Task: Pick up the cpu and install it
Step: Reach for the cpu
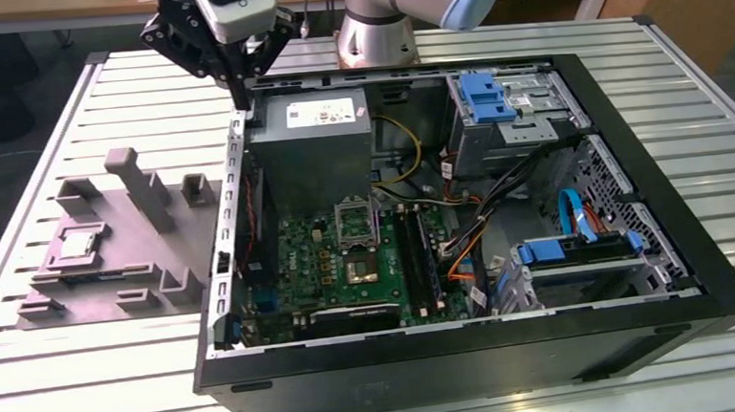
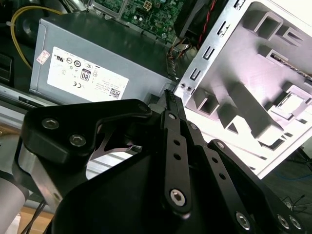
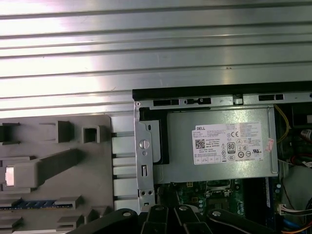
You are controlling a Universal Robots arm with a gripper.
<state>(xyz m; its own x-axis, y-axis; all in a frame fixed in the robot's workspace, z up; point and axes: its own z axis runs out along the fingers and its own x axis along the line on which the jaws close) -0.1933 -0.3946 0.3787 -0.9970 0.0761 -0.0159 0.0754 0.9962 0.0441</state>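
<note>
Black gripper (image 1: 243,101) hung over case (image 1: 397,69) far rim, jaws pinched together, empty | cpu (image 1: 79,245) sat in tray (image 1: 47,293), the exterior view's left | pick likely needed a square, level approach

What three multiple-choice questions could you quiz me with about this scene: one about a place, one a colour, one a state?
1. Where is the small, flat, silvery square cpu? A in the grey plastic tray; B on the green circuit board; C on the metal table.
2. What colour are the plastic drive clips? A red; B blue; C yellow.
3. The black metal computer case is: A open; B closed; C wrapped.
Answers: 1 A, it lies in a tray recess. 2 B, both clips are blue. 3 A, its insides are exposed.
</note>
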